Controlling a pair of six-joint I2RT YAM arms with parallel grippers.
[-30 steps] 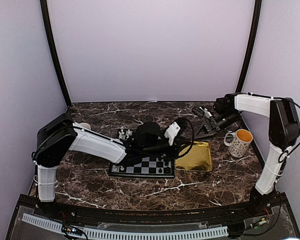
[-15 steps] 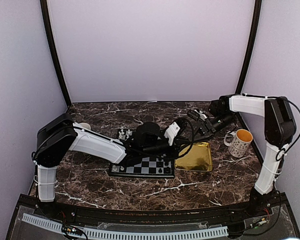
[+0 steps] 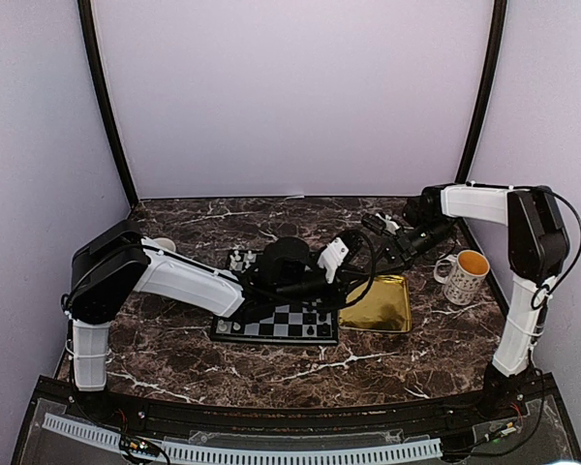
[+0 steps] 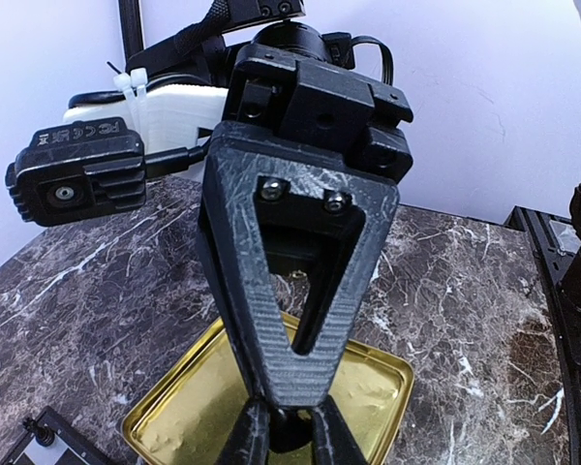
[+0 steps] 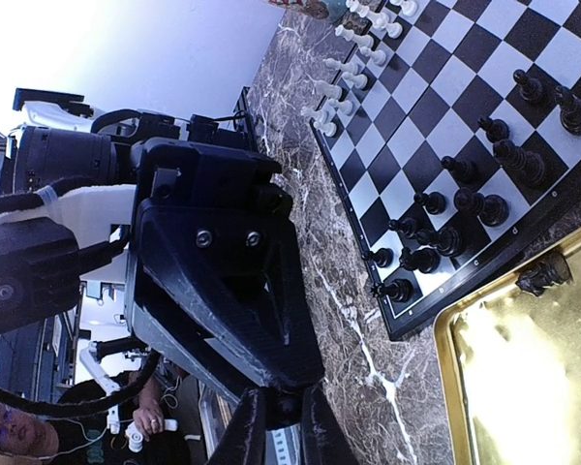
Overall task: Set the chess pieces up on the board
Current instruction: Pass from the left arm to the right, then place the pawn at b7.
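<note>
Left claw [image 4: 289, 433] pinches what is probably a piece [image 4: 291, 422] above the tray [image 4: 373, 380]; right claw [image 5: 276, 426] looks nearly closed. A weak pinch could drop it onto the tray.

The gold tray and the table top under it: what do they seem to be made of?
Tray: probably thin metal or foil-covered card, with a glossy gold finish. It mirrors the light brightly and its reflections look slightly uneven.
Table top: dark brown marble look with white veins, smooth. Whether it is real stone or a printed surface cannot be told.
</note>
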